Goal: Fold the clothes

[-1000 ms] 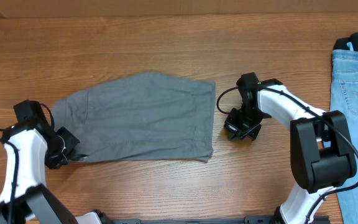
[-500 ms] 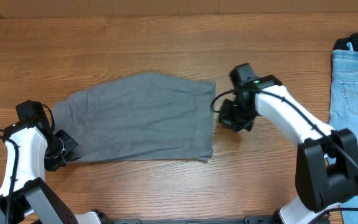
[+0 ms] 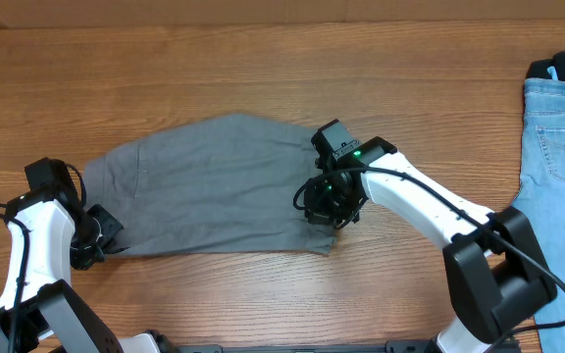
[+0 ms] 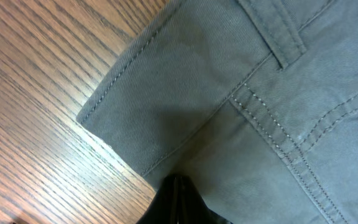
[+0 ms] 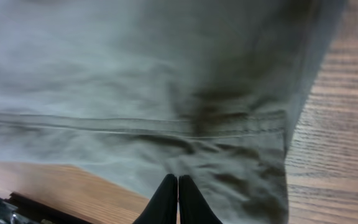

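The grey shorts (image 3: 224, 186) are lying flat, middle left of the overhead view. The right gripper (image 3: 327, 201) has slid left off the bare worktop (image 3: 263, 69) and is now hovering over their right edge, jaws pressed together. The left gripper (image 3: 96, 235) is staying at the lower left corner, jaws closed too. I think 1 fold is starting. The jeans (image 3: 562, 127) are waiting far right.

left arm (image 3: 32, 240) bent close, left pincer (image 3: 99, 233) closed, right arm (image 3: 410, 191) stretched inward, right pincer (image 3: 324, 204) closed
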